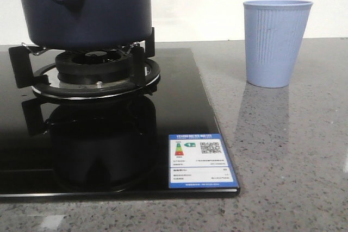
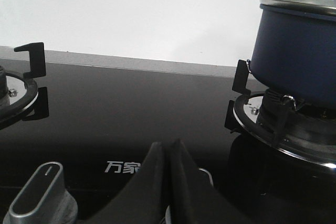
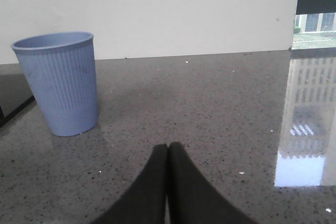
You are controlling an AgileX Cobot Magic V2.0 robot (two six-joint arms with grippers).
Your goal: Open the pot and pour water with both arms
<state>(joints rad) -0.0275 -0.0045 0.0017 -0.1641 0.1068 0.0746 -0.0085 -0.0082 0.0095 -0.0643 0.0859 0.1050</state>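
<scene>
Left wrist view — pot (image 2: pixel 296 51) beside pressed-together jaws

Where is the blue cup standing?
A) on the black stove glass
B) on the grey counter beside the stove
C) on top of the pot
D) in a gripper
B: the cup stands upright on the speckled grey counter, right of the stove, nothing gripping it.

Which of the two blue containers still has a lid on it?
The dark navy pot on the burner; a metal-rimmed lid covers its top. The light blue ribbed cup on the counter stands open.
</scene>
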